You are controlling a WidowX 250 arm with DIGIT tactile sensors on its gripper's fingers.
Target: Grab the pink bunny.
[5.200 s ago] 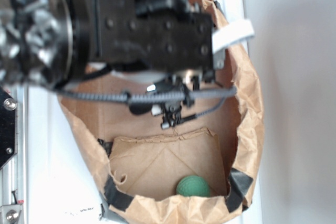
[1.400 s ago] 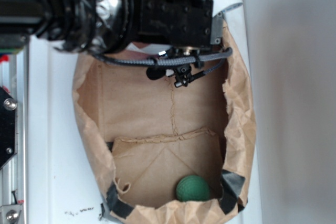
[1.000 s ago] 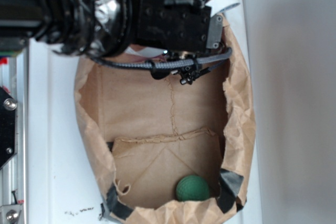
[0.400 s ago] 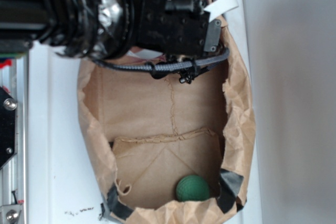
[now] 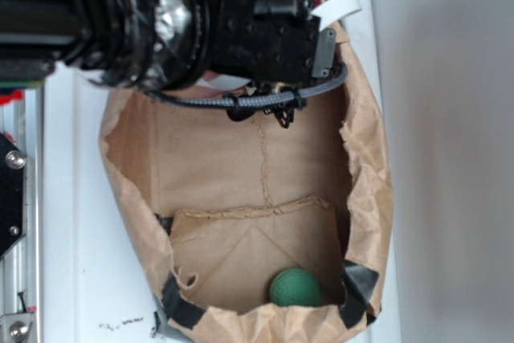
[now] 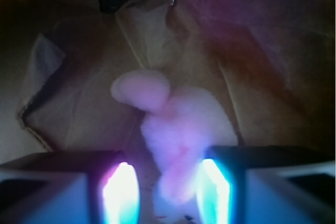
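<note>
While our gripper [image 6: 165, 192] sits low in the paper bag [image 5: 373, 190], its two fingers [image 6: 118, 192] stand apart, one on each side of the pink bunny [image 6: 176, 129]; they are not yet clamped, and we cannot tell whether either pad touches the plush. The bunny lies on the bag's creased floor, its lower part between the fingertips and a rounded lobe reaching away from us. Compared with a second ago, our wrist block has crept slightly toward the bag's upper rim, and the bag wall on the rail side has bulged outward. We judge this as the final settling before closing. Our arm [image 5: 96, 22] reaches across from the rail side, with the wrist turned down into the bag's mouth. The green ball [image 5: 294, 287] rests well apart at the opposite end.
</note>
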